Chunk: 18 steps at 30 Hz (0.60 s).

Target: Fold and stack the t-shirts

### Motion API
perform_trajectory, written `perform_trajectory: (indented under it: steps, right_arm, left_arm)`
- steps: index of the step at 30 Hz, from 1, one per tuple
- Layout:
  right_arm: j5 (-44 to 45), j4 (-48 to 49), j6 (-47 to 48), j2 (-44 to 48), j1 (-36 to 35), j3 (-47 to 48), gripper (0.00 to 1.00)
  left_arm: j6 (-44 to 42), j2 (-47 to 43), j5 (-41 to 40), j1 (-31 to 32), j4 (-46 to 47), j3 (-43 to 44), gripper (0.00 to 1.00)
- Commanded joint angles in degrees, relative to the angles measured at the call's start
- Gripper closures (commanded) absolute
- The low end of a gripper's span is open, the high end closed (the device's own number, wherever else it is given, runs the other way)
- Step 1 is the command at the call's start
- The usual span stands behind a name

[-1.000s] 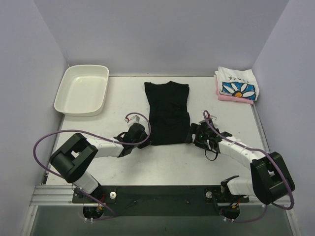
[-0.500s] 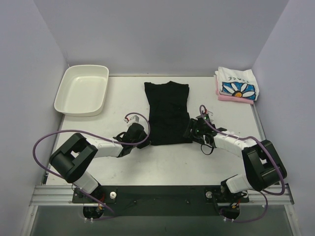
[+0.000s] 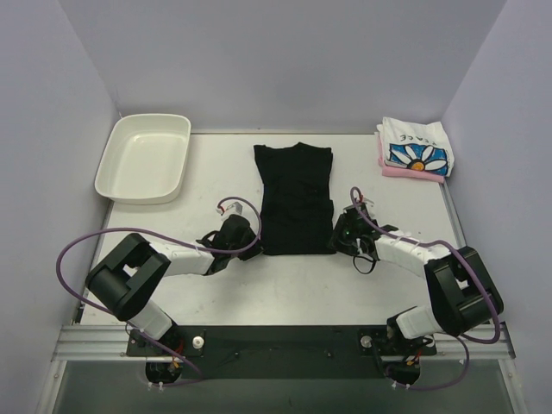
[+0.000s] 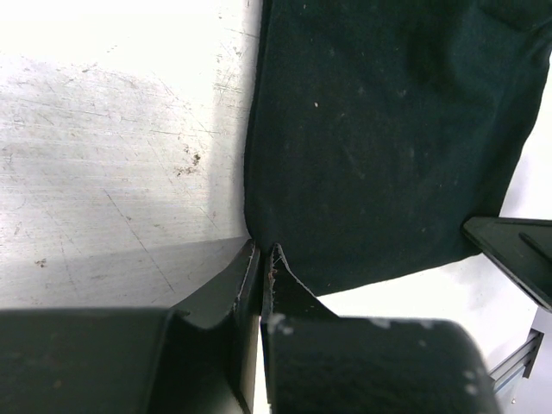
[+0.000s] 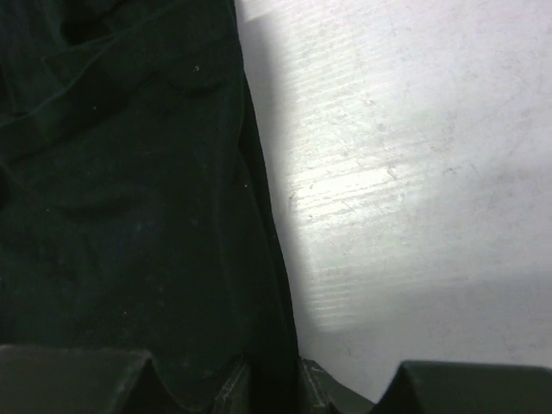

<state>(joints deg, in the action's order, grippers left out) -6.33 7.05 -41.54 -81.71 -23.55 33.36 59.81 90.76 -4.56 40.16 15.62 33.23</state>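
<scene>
Pinching soft black shirt (image 3: 296, 194) hem: left claw (image 4: 261, 253), pressed together | right claw (image 5: 272, 379) pinches its right edge | scratched table (image 4: 112, 129) | top view only: folded daisy shirt (image 3: 417, 151)

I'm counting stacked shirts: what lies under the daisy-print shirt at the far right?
A pink shirt lies under the daisy-print shirt; only its left and near edges show. The rest is covered, so anything else beneath cannot be seen.

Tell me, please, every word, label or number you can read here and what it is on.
On the daisy-print t-shirt: a short line of dark lettering above the flower, too small to read.
No text shows on the black t-shirt, pink t-shirt or tray.
</scene>
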Motion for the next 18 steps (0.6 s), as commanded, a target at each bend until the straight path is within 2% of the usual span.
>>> perform_trajectory:
  steps: [1,5,6,8,18]
  right_arm:
    - [0.2,-5.1,0.4,2.2,0.3,-1.4,0.76]
    - [0.3,-5.0,0.2,2.3,0.3,-2.0,0.87]
    - [0.1,-5.0,0.1,2.4,0.3,-2.0,0.94]
    - [0.1,-5.0,0.0,2.4,0.3,-2.3,1.00]
    - [0.7,-6.6,-0.9,5.3,-2.5,-3.7,1.00]
  left_arm:
    - [-1.9,1.2,-1.2,-0.8,-6.7,-2.0,0.99]
    - [-1.8,1.2,-1.2,-0.8,-6.6,-2.1,0.99]
    - [-1.8,1.2,-1.2,-0.8,-6.5,-2.3,0.99]
    - [-1.6,1.1,-1.2,-0.8,-6.3,-2.5,0.99]
    - [0.1,-3.1,-1.6,1.8,-7.4,-5.4,1.00]
